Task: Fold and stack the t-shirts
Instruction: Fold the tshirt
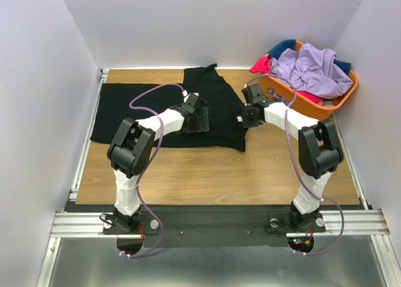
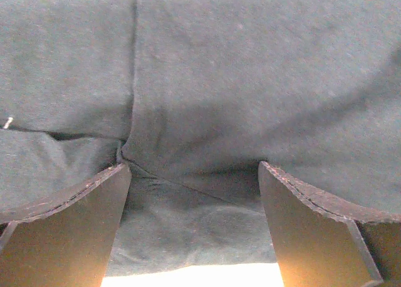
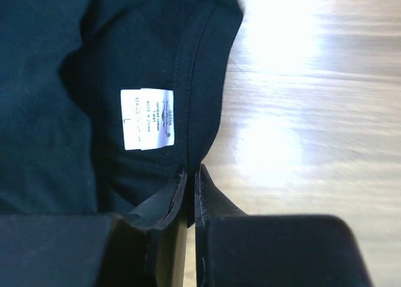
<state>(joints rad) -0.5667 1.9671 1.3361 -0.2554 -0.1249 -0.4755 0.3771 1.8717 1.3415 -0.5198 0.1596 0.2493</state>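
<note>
The left arm [image 1: 161,120] and the right arm [image 1: 281,114] are white tubes with chunky black joints. A thin purple cable [image 1: 150,88] loops along each one. Each has a black base [image 1: 122,223] at the bottom. The left claw [image 2: 194,166] has two flat black fingers [image 2: 69,230] with rough edges.

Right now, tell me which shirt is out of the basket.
The black shirt: it lies spread on the table, its collar pinched by the right gripper. The lavender, pink-red and teal ones are heaped in the basket.
</note>
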